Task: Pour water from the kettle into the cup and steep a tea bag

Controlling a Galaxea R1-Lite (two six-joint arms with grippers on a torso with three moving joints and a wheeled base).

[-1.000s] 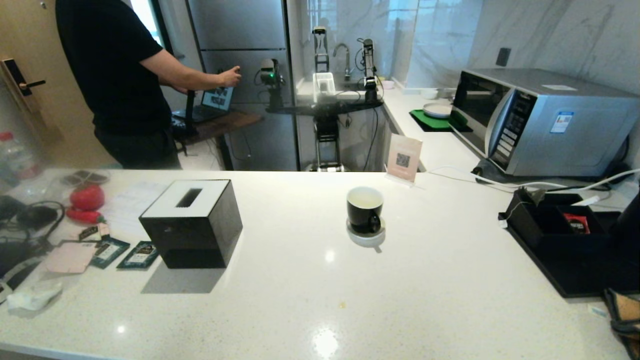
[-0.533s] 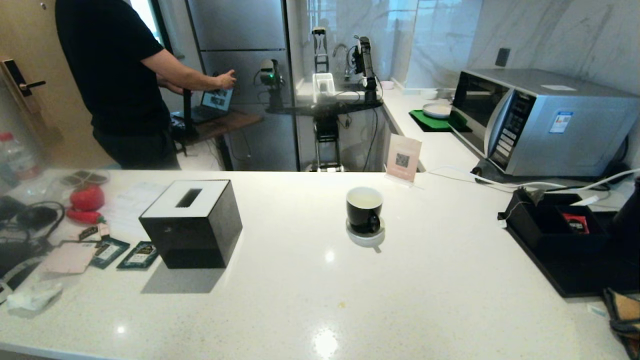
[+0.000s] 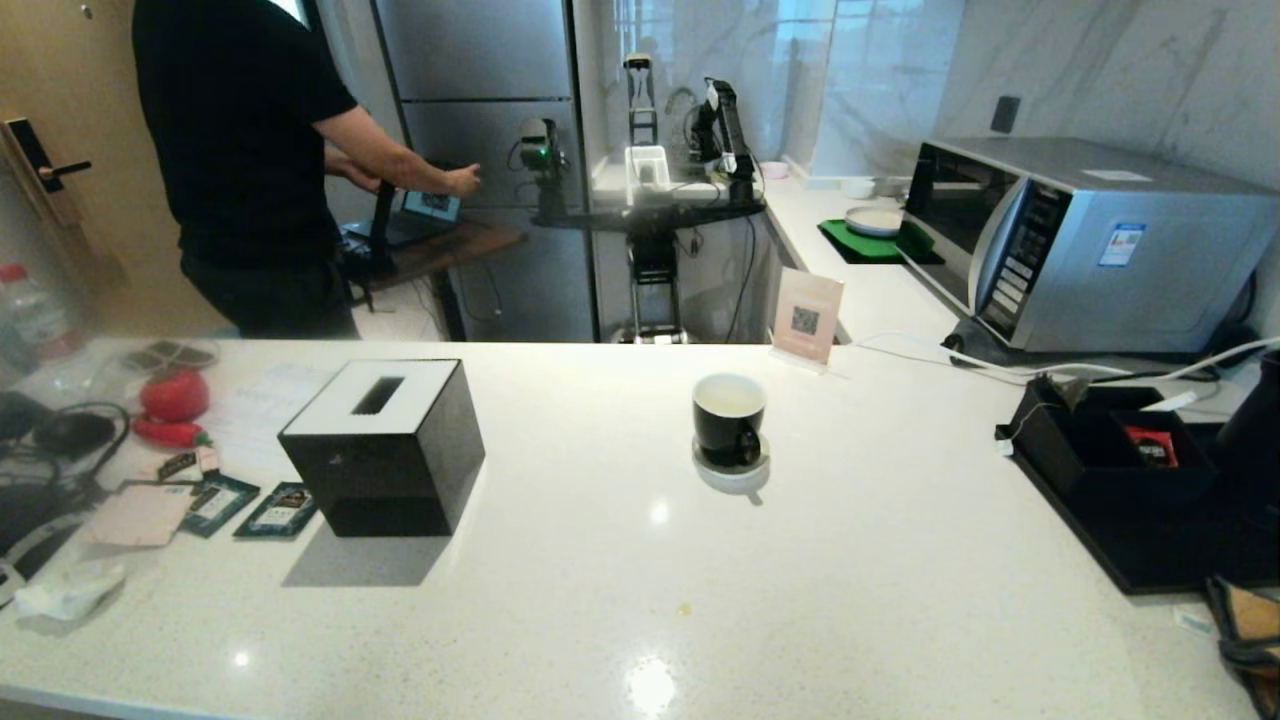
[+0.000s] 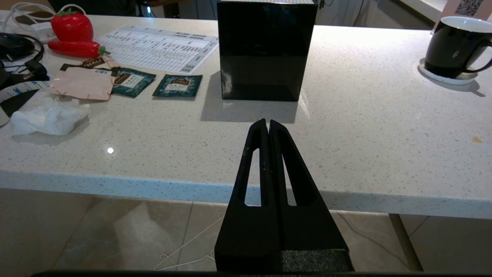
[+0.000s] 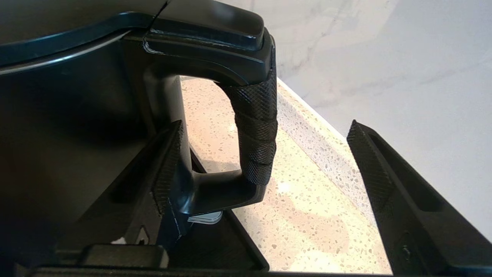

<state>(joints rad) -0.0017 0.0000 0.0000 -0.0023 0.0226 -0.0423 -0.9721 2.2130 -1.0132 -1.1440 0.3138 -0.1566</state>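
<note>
Your right gripper (image 5: pixel 265 157) has its fingers spread wide, one on each side of the knurled handle (image 5: pixel 256 127) of the kettle (image 5: pixel 77 115) without touching it, so the grip looks released, or lined up for a fresh one. The kettle stands at the counter's far right on the black tray (image 3: pixel 1150 560), probably set there to clear the way for the tea bag. The cup (image 3: pixel 729 418) sits on its saucer (image 3: pixel 732 474) mid-counter, well apart. Your left gripper (image 4: pixel 268 124) is clenched, holds nothing and is parked off the near counter edge. Against the earlier head view, the counter's items are unmoved; only the person (image 3: pixel 250 150) and the black robot arm behind have shifted.
</note>
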